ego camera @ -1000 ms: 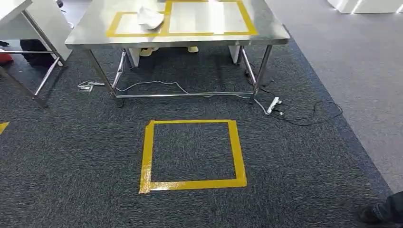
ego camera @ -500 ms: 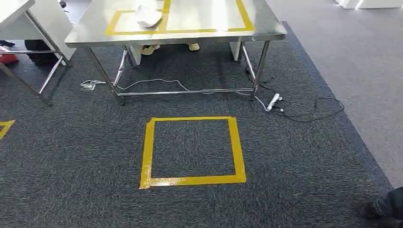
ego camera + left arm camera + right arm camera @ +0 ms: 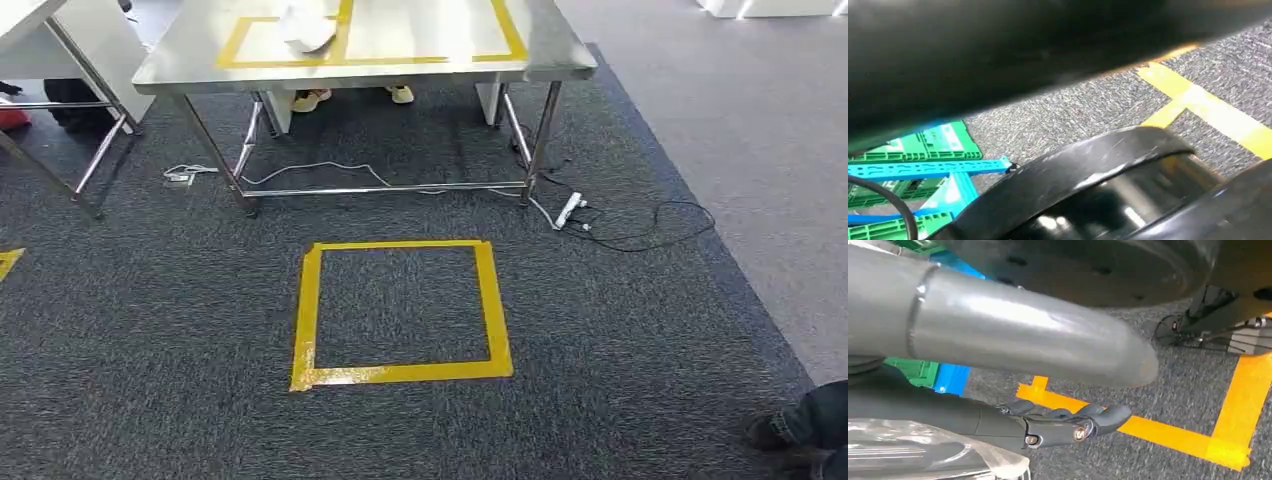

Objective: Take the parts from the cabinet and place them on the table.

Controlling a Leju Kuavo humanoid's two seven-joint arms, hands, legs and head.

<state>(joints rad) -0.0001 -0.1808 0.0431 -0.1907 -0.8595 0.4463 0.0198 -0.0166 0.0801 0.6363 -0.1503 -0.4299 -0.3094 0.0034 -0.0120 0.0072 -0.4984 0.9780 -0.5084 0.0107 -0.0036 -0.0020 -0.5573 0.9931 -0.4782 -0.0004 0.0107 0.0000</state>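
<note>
Fingers [image 3: 1068,427] of the right hand [image 3: 998,432] are open and empty; left fingers' state: cannot tell.
Fetching step: next, walk to the cabinet and take a part.

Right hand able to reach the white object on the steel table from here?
Probably not. The right hand hangs low over the carpet; the white object lies on the steel table, beyond the yellow tape square.
</note>
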